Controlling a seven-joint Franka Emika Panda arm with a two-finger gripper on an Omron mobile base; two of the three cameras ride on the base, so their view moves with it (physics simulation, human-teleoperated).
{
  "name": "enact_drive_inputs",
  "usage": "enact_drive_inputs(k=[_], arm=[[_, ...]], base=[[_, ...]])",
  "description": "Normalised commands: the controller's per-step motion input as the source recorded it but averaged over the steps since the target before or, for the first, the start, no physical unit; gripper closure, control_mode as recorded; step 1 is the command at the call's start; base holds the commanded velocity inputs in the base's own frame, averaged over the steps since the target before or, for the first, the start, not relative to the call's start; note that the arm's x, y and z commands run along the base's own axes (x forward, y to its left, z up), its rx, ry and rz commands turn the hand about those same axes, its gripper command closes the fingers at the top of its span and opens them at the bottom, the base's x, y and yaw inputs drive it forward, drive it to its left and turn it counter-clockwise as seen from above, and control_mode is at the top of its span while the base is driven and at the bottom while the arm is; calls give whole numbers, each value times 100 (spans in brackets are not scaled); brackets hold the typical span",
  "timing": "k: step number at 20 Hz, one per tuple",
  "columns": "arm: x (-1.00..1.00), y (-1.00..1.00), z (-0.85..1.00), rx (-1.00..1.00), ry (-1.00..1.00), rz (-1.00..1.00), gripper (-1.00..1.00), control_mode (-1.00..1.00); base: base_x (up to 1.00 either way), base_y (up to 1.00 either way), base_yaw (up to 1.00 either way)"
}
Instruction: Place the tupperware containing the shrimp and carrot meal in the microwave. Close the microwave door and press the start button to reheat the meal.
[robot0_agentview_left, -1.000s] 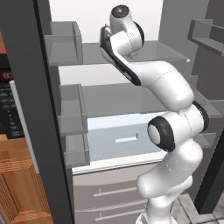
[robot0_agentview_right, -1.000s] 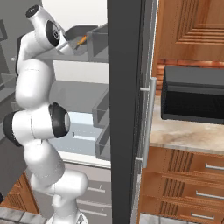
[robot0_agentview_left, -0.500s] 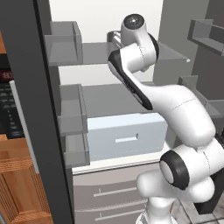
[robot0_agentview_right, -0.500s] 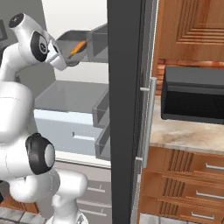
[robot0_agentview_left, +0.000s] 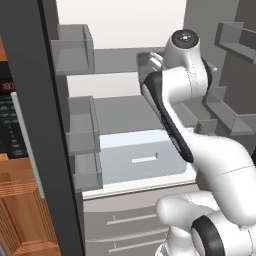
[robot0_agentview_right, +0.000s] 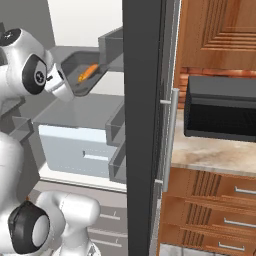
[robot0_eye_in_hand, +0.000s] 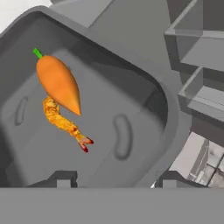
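My gripper (robot0_eye_in_hand: 116, 181) is shut on the near rim of the tupperware (robot0_eye_in_hand: 131, 100), a shallow grey tub. An orange carrot (robot0_eye_in_hand: 59, 83) with a green stub and a curled shrimp (robot0_eye_in_hand: 63, 122) lie on its floor. From the right base view the tupperware (robot0_agentview_right: 80, 85) hangs tilted in the air inside the open fridge, at the end of my hand (robot0_agentview_right: 59, 82), with the orange food (robot0_agentview_right: 87, 72) showing. The microwave (robot0_agentview_right: 222, 112) is a black box on the stone counter, right of the fridge door; its keypad (robot0_agentview_left: 9, 125) shows at the left edge of the left base view.
The open fridge door (robot0_agentview_right: 142, 125) with its grey bins (robot0_agentview_right: 117, 130) and long handle (robot0_agentview_right: 172, 135) stands between the tub and the microwave. A pale crisper drawer (robot0_agentview_left: 142, 157) sits below the shelves. Wooden drawers (robot0_agentview_right: 215, 210) run under the counter.
My hand has come down and out from the upper fridge shelf with the tub in it, and the tub now tilts. The arm's elbow has swung to the right in the left base view.
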Motion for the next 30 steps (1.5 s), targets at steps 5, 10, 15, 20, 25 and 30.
enact_drive_inputs(k=[5,10,15,20,25,30], arm=[[-87,0,-8,0,18,6,100,-100],[-62,-7,0,0,10,3,100,-100],[-32,-27,0,0,0,0,100,-100],[-5,-19,0,0,2,0,100,-100],[-4,-4,0,0,6,0,100,-100],[-41,0,-4,0,8,1,100,-100]], base=[[0,0,0],[0,0,0],[0,0,0],[0,0,0],[0,0,0],[0,0,0]])
